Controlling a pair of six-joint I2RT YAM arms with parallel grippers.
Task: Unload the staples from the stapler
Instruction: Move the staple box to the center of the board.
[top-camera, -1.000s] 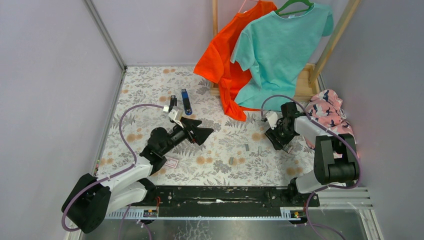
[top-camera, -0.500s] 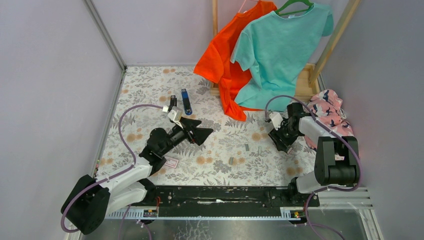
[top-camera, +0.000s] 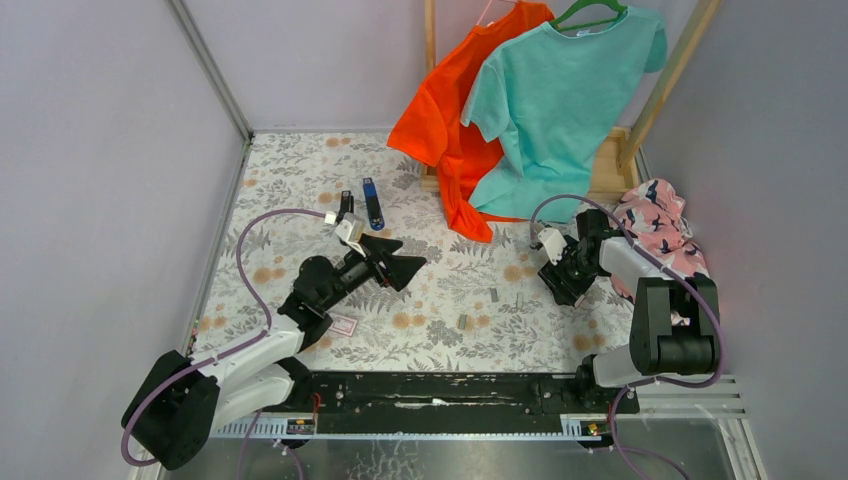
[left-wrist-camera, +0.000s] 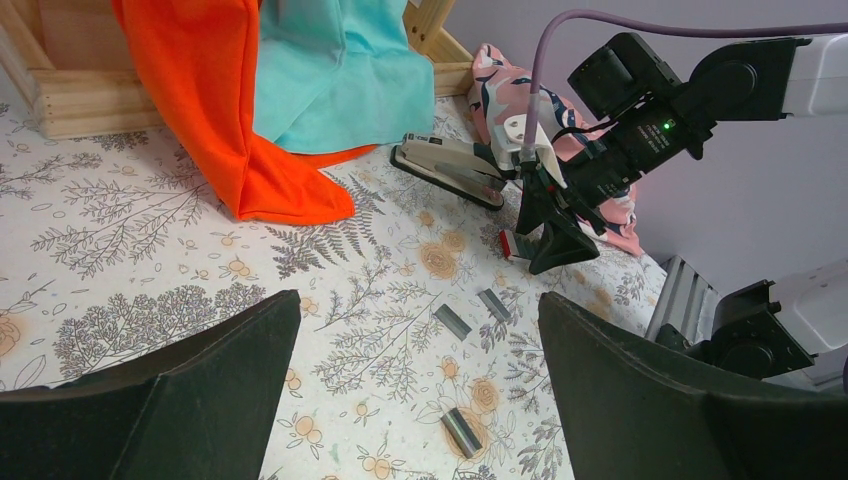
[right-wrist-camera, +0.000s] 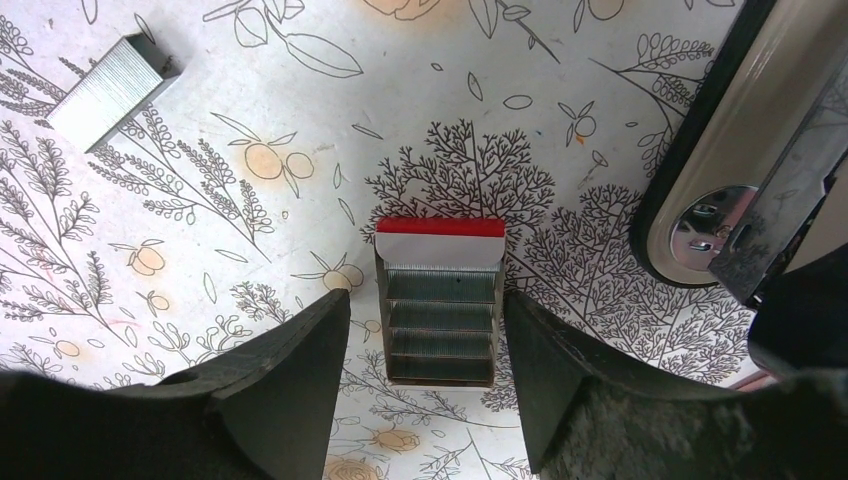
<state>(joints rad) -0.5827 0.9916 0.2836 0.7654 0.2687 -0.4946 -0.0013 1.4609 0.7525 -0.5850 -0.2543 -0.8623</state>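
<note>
Your left jaws (top-camera: 405, 263) stand wide open and hold nothing, hanging over the middle of the flowered surface (top-camera: 300, 180). Three loose staples (left-wrist-camera: 453, 320) lie flat on the surface ahead of them, each apart from the others.

Your right jaws (right-wrist-camera: 425, 305) are parted too, pointing down at the right side of the surface. In the right wrist view a small red-and-white box (right-wrist-camera: 440, 240) of stacked staple strips sits between their fingers (right-wrist-camera: 280, 400). A sliver of surface shows on its left side, while the right finger comes just up to the box. I cannot tell whether either finger touches it, or whether the tips are down around it or only above it.

The stapler (left-wrist-camera: 450, 168) lies on the surface just beyond the right jaws, near the hem of the orange shirt (left-wrist-camera: 220, 120) and the pink cloth (left-wrist-camera: 495, 90). Neither arm grips it. Its silver metal end shows at the right edge of the right wrist view — close beside the box, not touching it.
</note>
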